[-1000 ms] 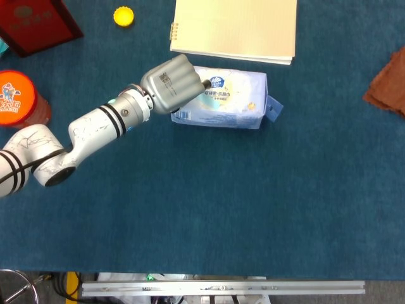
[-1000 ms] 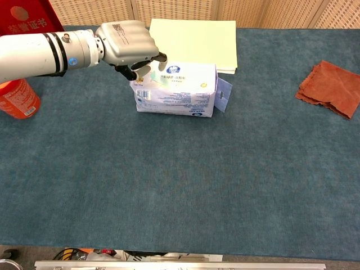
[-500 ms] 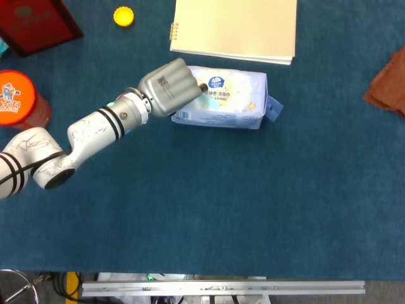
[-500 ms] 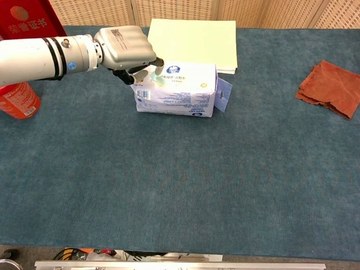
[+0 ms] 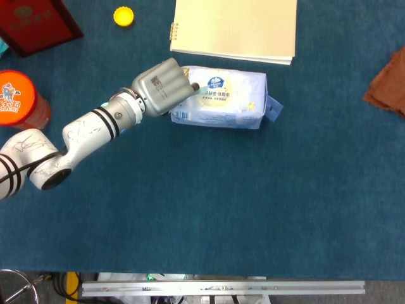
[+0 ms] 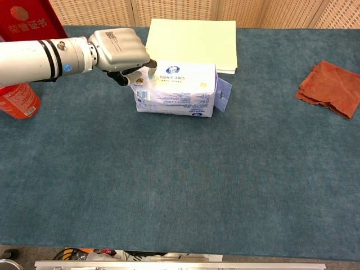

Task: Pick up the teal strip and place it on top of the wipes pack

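The white and blue wipes pack [image 5: 224, 100] [image 6: 179, 90] lies in the middle of the table, in front of the notebook. A pale teal strip [image 5: 201, 95] [image 6: 147, 76] lies on the left end of its top. My left hand [image 5: 162, 87] [image 6: 120, 49] hovers at the pack's left end, knuckles up, its fingertips [image 6: 150, 63] just above the pack's corner. Nothing shows between the fingers, and the palm side is hidden. My right hand is in neither view.
A cream spiral notebook [image 5: 234, 28] lies just behind the pack. At the left stand an orange can [image 5: 19, 98] and a red box [image 5: 35, 22], with a yellow cap [image 5: 123, 16] beyond. A rust cloth [image 6: 331, 87] lies at the right.
My left hand has drawn back a little to the left, its fingertips still over the left end of the pack. The teal strip stays on the pack's left end.
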Tool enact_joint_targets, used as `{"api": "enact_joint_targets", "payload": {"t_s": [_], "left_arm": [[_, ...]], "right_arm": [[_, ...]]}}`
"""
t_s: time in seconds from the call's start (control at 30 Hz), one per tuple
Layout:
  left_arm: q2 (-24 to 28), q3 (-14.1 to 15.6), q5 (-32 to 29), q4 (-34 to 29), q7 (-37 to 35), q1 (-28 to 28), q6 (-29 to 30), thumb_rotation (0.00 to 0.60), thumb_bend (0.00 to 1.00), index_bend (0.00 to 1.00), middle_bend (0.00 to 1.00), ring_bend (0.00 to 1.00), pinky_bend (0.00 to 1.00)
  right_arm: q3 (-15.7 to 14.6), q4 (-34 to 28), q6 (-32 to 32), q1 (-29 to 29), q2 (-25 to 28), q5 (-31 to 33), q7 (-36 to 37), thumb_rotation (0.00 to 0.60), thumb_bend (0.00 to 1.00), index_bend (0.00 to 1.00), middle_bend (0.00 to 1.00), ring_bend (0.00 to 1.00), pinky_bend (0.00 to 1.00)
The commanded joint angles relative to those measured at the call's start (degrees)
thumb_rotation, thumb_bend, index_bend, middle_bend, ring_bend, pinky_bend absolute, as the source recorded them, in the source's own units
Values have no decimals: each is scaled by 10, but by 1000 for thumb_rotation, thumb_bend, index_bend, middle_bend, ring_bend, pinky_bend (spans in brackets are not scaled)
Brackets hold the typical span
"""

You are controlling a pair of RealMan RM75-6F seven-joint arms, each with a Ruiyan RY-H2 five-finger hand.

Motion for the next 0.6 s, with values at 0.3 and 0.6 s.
{"api": "enact_joint_targets", "payload": {"t_s": [0.3, 0.6], "left_arm": [[11, -4, 2, -16, -3, 6, 11, 509, 647, 325, 654, 665, 776], [2, 1, -7, -11, 17, 8, 0, 508, 646, 330, 654, 665, 776]], "right_arm": [[-1, -3, 5, -3, 2, -2, 1, 600, 258, 303, 395, 452, 352], [-1, -3, 7, -5, 3, -3, 2, 600, 258, 306, 396, 454, 352]]}}
